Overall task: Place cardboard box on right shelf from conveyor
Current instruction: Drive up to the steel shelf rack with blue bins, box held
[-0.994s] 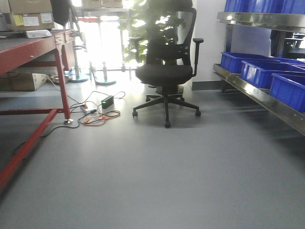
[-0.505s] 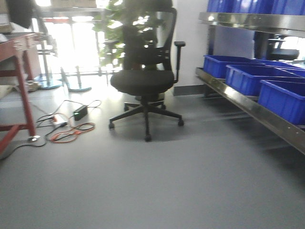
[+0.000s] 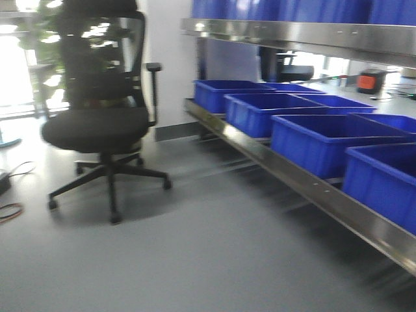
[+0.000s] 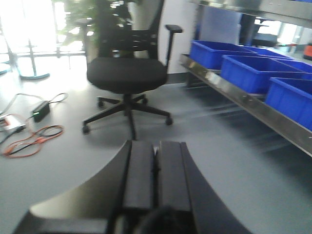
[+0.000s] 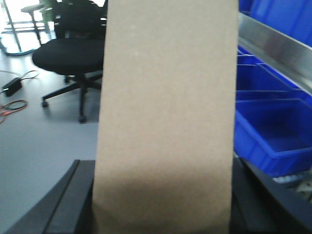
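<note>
Office chair (image 3: 97, 123) standing on floor (image 3: 214, 260), left of right shelf (image 3: 305, 187). Bins (image 3: 325, 140) sitting in row on right shelf, one behind another, running toward back wall. Upper shelf (image 3: 292, 32) hanging above bins. Plant (image 4: 92, 12) standing behind office chair. Cables (image 4: 31, 144) lying on floor left of office chair. Cardboard box (image 5: 165, 112) standing upright in right gripper (image 5: 163, 209), bins lying to its right, office chair behind-left.

A smooth grey floor (image 3: 214, 260) runs to a white wall (image 3: 170, 58) with dark skirting. A black mesh office chair (image 3: 97, 127) stands before bright windows (image 3: 12, 71) and a leafy plant (image 4: 92, 12). An orange cable (image 4: 30, 144) lies looped on the floor.
</note>
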Motion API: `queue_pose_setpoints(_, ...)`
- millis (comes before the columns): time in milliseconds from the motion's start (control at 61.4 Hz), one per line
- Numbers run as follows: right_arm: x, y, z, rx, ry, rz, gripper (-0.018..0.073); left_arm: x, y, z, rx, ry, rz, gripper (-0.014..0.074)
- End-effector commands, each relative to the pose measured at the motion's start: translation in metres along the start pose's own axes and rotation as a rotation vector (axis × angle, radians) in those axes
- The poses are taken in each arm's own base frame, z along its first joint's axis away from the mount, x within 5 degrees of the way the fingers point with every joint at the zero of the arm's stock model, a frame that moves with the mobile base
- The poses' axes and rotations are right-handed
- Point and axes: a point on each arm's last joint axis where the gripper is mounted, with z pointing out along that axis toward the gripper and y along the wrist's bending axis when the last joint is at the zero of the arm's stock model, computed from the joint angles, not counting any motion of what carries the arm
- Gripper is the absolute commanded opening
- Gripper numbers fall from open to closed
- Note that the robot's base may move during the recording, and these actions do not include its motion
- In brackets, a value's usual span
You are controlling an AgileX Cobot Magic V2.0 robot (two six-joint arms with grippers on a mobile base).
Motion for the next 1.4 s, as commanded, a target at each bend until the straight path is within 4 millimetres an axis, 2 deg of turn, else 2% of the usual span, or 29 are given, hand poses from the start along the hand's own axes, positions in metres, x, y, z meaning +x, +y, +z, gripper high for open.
queue_pose_setpoints(0, -0.0165, 0.001, 0.0001, 0.001, -0.107, -0.018, 0.0241, -0.0055, 0.0005, -0.0011, -0.004, -0.094, -0.005, -0.0116)
queue_pose_setpoints(1385, -0.0166, 0.001, 0.0001, 0.001, -0.108, -0.018, 0.0241, -0.0055, 0.0005, -0.0011, -0.004, -0.094, -0.005, -0.0116)
